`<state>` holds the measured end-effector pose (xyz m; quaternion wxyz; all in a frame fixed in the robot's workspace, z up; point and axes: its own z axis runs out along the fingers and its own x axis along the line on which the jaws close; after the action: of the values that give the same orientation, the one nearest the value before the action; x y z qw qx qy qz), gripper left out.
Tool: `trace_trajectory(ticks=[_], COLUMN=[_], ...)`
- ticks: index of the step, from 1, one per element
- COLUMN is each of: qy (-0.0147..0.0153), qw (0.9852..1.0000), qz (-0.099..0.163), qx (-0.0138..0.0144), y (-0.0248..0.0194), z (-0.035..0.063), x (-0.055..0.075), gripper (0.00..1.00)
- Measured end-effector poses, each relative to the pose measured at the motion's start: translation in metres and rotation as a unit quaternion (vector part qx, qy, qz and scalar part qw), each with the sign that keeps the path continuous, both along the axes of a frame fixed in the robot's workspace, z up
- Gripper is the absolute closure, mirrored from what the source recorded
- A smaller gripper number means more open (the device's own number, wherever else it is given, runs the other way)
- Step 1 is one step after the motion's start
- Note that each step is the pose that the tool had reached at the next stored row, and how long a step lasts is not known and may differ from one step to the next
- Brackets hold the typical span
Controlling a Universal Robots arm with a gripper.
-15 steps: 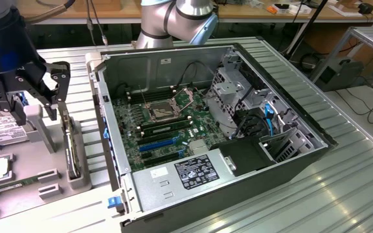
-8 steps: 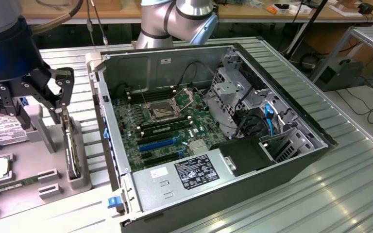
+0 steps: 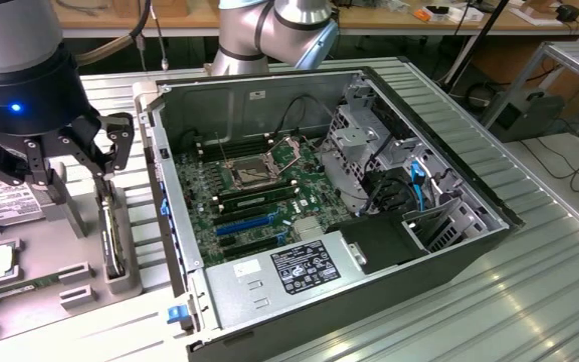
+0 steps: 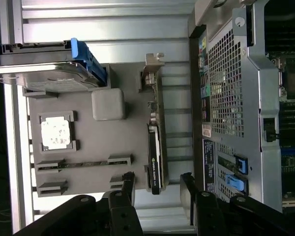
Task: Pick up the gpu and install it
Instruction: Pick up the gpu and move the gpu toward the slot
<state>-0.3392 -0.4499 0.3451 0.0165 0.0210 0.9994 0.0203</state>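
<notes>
On the ribbed metal table [image 3: 531, 302], beside the open computer case [image 3: 184, 113], the gpu [image 4: 155, 152] is seen standing on edge in the grey parts tray [image 4: 88, 142], the wide-spread gripper [image 4: 157, 179] poised over it, so neither pickup nor installation is judged done.

Open computer case [image 3: 219, 102] on ribbed metal counter [image 3: 541, 302], motherboard [image 3: 259, 196] exposed inside. At exterior view's left, grey parts tray [image 4: 132, 142] carries silver hard drive [image 4: 44, 76], processor chip [image 4: 55, 132], thin green memory stick [image 3: 20, 287].
</notes>
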Motion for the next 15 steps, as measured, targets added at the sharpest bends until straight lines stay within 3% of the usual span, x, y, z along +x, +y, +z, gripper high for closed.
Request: trace_trajectory(ticks=[6, 15], qy=[0.0001, 0.0001], qw=[1.0000, 1.0000], qz=[0.000, 0.000], qx=[0.0000, 0.0000], y=[0.0000, 0.0000], z=[-0.0018, -0.0153], x=[0.001, 0.001], gripper=[0.50, 0.50])
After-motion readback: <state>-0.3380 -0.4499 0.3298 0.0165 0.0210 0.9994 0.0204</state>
